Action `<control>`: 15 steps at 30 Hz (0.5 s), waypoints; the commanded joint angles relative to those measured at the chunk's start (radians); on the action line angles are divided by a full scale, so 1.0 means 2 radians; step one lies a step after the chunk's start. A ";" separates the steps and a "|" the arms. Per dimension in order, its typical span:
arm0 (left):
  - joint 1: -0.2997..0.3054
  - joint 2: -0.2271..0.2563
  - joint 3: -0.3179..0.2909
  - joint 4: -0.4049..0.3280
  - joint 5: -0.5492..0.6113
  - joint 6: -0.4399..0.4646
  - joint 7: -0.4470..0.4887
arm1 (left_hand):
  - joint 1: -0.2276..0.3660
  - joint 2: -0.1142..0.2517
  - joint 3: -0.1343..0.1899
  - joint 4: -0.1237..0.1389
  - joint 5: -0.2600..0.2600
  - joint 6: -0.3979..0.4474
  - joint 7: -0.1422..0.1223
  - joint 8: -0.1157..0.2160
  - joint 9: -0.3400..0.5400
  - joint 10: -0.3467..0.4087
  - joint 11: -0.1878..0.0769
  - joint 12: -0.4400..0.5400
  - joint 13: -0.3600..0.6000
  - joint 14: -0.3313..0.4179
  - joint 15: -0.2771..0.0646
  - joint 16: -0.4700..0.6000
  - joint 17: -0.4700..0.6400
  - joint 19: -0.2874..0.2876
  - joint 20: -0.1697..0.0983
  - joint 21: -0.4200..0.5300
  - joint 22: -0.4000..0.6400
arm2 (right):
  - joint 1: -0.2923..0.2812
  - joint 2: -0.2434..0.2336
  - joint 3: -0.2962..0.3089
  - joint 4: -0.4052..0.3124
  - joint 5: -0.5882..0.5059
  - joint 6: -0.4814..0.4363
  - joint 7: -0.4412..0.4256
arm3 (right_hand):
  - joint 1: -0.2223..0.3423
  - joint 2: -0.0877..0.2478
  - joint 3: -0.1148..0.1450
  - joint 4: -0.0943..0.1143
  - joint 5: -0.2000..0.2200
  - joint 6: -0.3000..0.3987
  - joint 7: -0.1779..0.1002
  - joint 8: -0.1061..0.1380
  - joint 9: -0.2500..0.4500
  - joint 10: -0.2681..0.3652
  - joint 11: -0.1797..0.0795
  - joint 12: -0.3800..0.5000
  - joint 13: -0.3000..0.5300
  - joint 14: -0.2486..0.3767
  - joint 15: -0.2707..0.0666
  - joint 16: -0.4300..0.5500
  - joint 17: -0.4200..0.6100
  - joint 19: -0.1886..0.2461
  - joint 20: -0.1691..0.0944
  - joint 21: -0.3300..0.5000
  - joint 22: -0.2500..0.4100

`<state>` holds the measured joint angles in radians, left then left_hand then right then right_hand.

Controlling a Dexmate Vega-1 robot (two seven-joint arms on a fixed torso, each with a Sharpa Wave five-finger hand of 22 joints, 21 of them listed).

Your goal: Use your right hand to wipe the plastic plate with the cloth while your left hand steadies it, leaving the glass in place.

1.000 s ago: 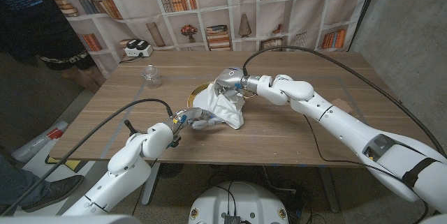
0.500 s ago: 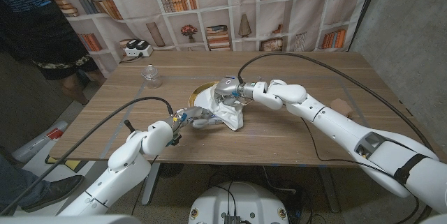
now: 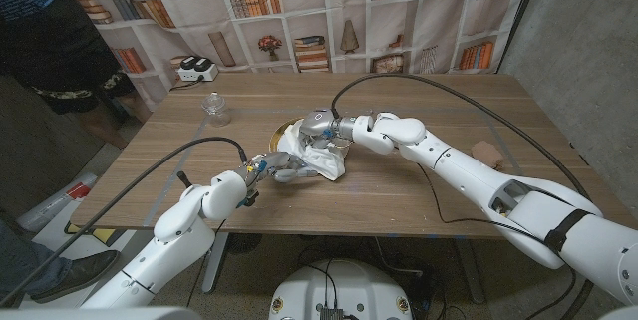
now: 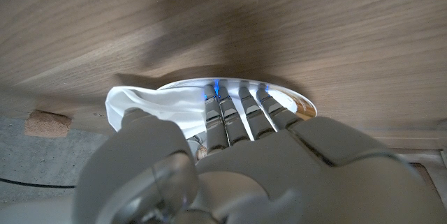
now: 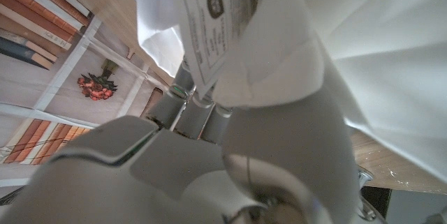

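The plastic plate [image 3: 274,140], gold-rimmed, lies at the table's middle, mostly under a white cloth [image 3: 324,163]. My right hand [image 3: 319,127] grips the bunched cloth and presses it onto the plate. In the right wrist view the cloth [image 5: 363,56], with a printed label, drapes over that hand [image 5: 209,161]. My left hand [image 3: 273,171] holds the plate's near rim; in the left wrist view its fingers [image 4: 237,109] lie along the plate [image 4: 297,103] beside the cloth [image 4: 150,107]. The clear glass [image 3: 215,109] stands upright at the far left, apart from both hands.
A white and black device [image 3: 194,67] sits at the table's far left edge. A small brown block [image 3: 487,151] lies to the right. Black cables loop over the table from both arms. A person [image 3: 50,31] stands beyond the left corner.
My right hand has slid the cloth leftward and a little nearer across the plate. The left hand and the glass have stayed put. The person at the left has shifted.
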<state>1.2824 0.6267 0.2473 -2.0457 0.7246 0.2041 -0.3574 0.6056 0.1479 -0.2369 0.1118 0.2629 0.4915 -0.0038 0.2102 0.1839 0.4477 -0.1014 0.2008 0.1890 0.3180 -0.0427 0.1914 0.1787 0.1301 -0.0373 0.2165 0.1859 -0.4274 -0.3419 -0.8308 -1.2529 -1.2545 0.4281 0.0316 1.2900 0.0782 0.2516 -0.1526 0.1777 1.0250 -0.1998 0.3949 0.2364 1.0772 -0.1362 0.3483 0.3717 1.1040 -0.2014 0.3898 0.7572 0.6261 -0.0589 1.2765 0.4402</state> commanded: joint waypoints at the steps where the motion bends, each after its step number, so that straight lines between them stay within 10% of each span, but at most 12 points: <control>1: -0.003 0.001 0.000 0.002 -0.005 -0.002 -0.005 | 0.003 0.000 -0.002 0.002 0.002 0.005 -0.001 -0.001 0.001 0.005 -0.001 0.000 0.001 0.004 -0.021 0.001 0.001 0.003 -0.015 0.001 0.001 | 0.037 0.052 -0.016 0.073 -0.016 -0.006 -0.016 | 0.000 0.003 0.005 0.004 0.003 0.002 0.000 -0.001 0.002 0.015 -0.019 0.003 0.129 0.000 -0.017 -0.001 0.001 -0.001 -0.079 0.005 0.001; 15: -0.002 0.001 0.001 0.000 -0.005 -0.001 -0.004 | 0.004 -0.001 -0.002 0.002 0.002 0.007 -0.001 -0.001 0.001 0.005 0.000 0.000 0.001 0.004 -0.021 0.000 0.001 0.003 -0.016 0.000 0.001 | 0.077 0.104 -0.021 0.174 -0.024 -0.023 -0.050 | 0.000 0.003 0.006 0.004 0.003 0.003 0.000 -0.001 0.002 0.017 -0.020 0.005 0.134 0.002 -0.017 -0.001 0.003 -0.001 -0.079 0.009 0.000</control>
<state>1.2769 0.6283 0.2479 -2.0416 0.7151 0.1972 -0.3631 0.6055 0.1478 -0.2369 0.1118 0.2629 0.4949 -0.0073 0.2102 0.1837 0.4511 -0.0979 0.1969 0.1880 0.3177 -0.0428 0.1884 0.1796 0.1300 -0.0373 0.2165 0.1861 -0.3344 -0.2116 -0.8660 -1.0495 -1.2925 0.4038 -0.0254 1.2858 0.0767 0.2516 -0.1526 0.1768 1.0247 -0.1997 0.3941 0.2358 1.0754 -0.1380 0.3483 0.3731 1.1040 -0.2014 0.3898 0.7624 0.6262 -0.0589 1.2892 0.4403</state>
